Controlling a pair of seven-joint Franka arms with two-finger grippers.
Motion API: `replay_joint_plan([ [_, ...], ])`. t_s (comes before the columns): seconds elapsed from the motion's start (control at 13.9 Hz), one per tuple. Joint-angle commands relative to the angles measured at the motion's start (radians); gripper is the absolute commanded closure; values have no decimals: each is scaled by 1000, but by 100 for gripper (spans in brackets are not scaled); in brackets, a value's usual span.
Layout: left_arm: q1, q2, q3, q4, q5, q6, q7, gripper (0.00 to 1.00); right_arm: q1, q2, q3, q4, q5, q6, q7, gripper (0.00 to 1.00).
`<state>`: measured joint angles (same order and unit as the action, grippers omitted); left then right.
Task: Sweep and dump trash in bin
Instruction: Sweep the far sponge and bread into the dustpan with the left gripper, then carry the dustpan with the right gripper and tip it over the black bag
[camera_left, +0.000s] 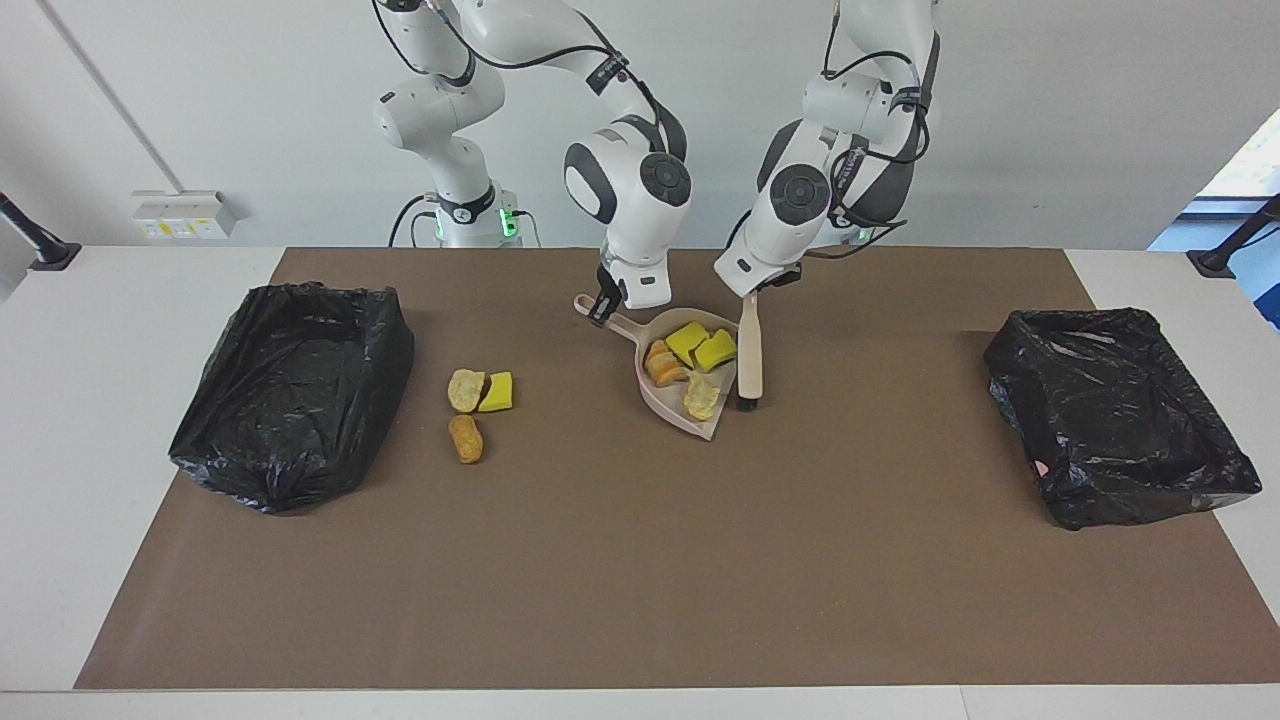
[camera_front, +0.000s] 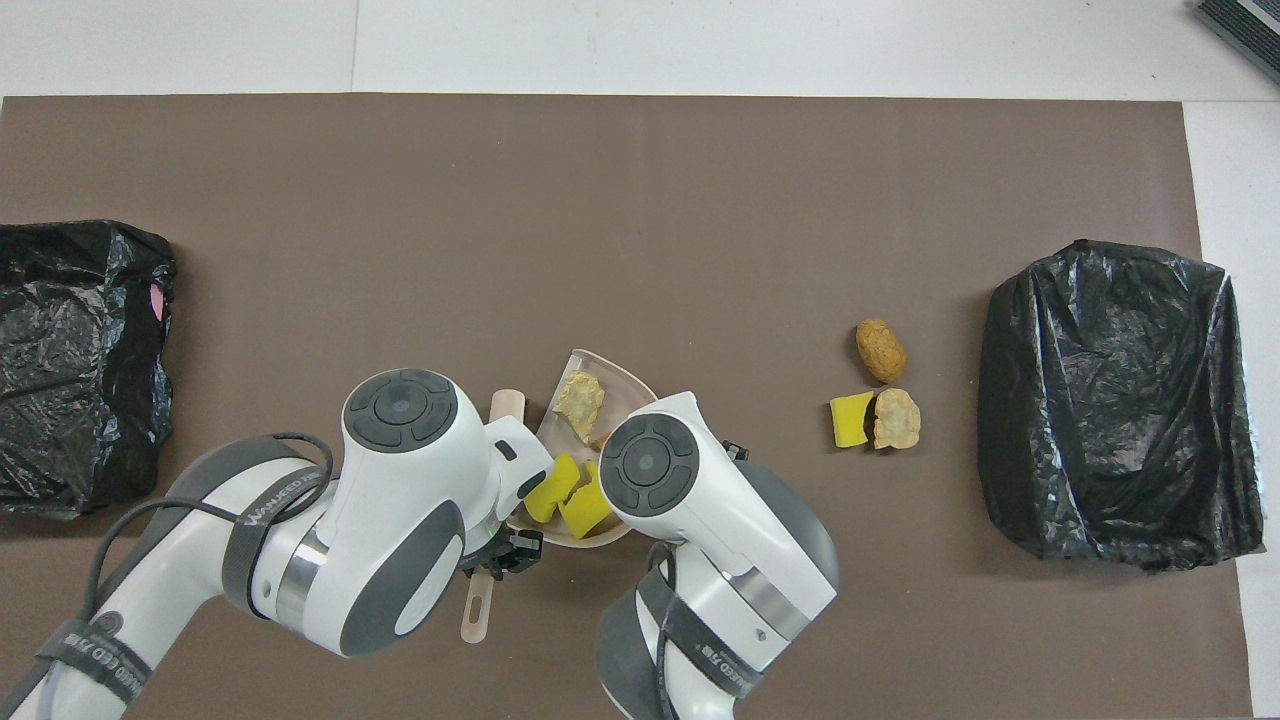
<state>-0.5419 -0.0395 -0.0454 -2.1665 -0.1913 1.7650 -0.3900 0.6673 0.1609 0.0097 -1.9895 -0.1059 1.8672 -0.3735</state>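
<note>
The beige dustpan (camera_left: 665, 403) rests on the brown mat with my right gripper (camera_left: 603, 308) shut on its handle. In it lie several bits of trash: two yellow sponge chunks (camera_left: 688, 340) and bread-like lumps (camera_left: 700, 396). My left gripper (camera_left: 755, 293) is shut on the handle of the beige brush (camera_left: 749, 350), which slants down with its black bristles on the mat right beside the pan, toward the left arm's end. Three loose bits of trash (camera_left: 466, 390) lie toward the right arm's end, seen as two lumps (camera_front: 881, 350) and a yellow chunk (camera_front: 851, 420). The overhead view hides the right gripper under its arm.
One black-bagged bin (camera_left: 290, 390) stands at the right arm's end of the mat, close to the loose bits. A second black-bagged bin (camera_left: 1115, 410) stands at the left arm's end. The brown mat (camera_left: 640, 560) stretches away from the robots.
</note>
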Motion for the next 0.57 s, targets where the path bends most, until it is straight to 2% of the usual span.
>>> replay_joint_plan([
  [0.0,-16,-71,15,-27,3,-18,-59,100,-32,-40,7,0,-6,-19,18,100],
  [0.22,-50,-105,13,-36,19,-10,-122,100,-98,-98,6,0,-5,-25,-16,100],
  [0.5,-86,-122,13,-53,39,14,-177,100,-230,-159,-2,29,-3,-69,-178,100],
])
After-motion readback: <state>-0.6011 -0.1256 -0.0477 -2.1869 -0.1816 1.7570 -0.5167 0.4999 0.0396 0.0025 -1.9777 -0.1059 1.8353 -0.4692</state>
